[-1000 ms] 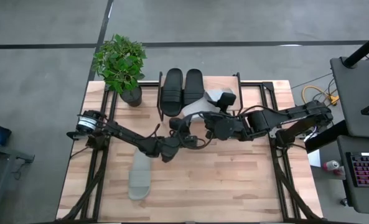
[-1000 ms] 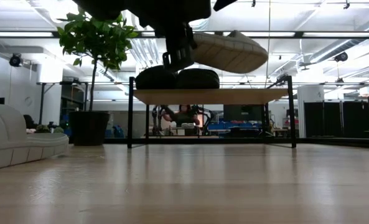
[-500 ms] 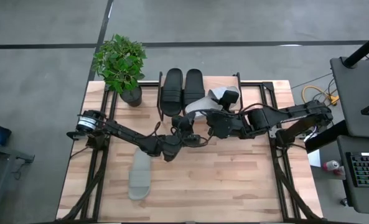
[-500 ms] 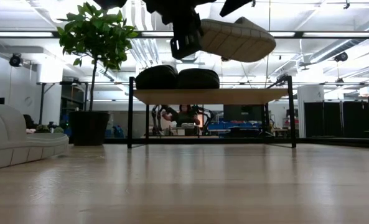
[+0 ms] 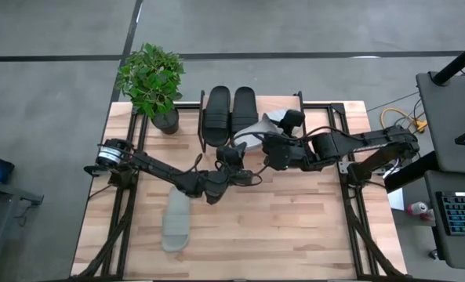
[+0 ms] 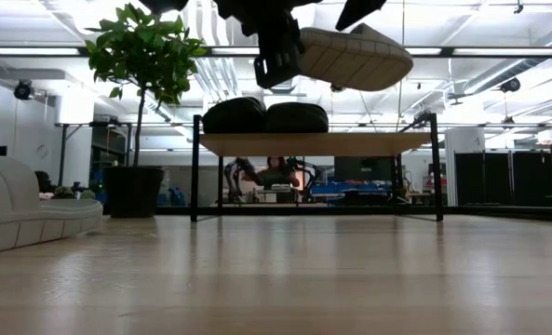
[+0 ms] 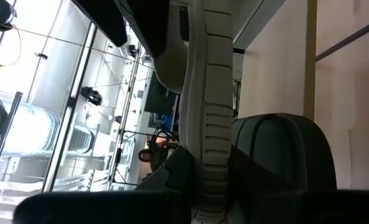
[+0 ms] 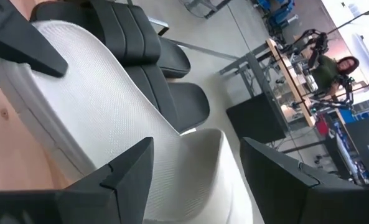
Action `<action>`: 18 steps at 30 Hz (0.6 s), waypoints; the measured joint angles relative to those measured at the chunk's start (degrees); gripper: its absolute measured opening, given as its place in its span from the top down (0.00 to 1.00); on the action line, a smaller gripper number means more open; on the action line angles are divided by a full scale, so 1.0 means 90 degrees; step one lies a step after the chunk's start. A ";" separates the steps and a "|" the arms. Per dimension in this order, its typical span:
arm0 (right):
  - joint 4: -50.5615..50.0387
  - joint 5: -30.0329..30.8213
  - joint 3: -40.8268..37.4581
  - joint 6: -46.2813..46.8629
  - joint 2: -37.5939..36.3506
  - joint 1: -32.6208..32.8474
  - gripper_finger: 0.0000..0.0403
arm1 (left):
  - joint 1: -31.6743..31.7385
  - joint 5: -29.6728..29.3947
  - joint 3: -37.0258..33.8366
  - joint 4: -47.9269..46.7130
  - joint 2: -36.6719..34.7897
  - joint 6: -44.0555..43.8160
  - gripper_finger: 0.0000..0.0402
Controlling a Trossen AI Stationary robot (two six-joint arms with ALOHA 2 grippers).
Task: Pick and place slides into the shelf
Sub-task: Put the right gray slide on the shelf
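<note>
A pale slide hangs in the air just near of the shelf, above the level of its plank top. My left gripper is shut on its heel end. My right gripper is open, one finger on each side of the slide by the strap. Two black slides lie side by side on the shelf's left half. The other pale slide lies flat on the table, near-left. My left gripper pinches the pale slide's heel end between its two fingers; the ribbed side rim runs up between them. It reaches in from the table's left. The slide is lifted clear and roughly level, its sole facing down. My right gripper: I cannot tell whether its fingers touch the slide.
A potted plant stands at the far-left corner beside the shelf. The shelf's right half is bare plank. A desk with a keyboard stands off the table's right side. People sit at benches in the room beyond.
The pale slide has risen higher above the shelf's top and shifted toward the far-right, staying about level. My left gripper has carried it upward. My right gripper has moved with it toward the far edge.
</note>
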 joint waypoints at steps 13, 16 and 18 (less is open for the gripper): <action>-0.0799 -0.0041 0.0000 0.0646 0.0000 -0.0190 0.43 | -0.0083 0.0032 0.0112 -0.0003 0.0000 0.0017 0.92; -0.0813 -0.0037 0.0000 0.0636 0.0000 -0.0193 0.43 | -0.0086 0.0034 0.0112 -0.0003 0.0000 0.0016 0.92; -0.0813 0.0004 0.0000 0.0637 0.0000 -0.0203 0.44 | -0.0103 0.0034 0.0112 -0.0002 0.0000 0.0015 0.92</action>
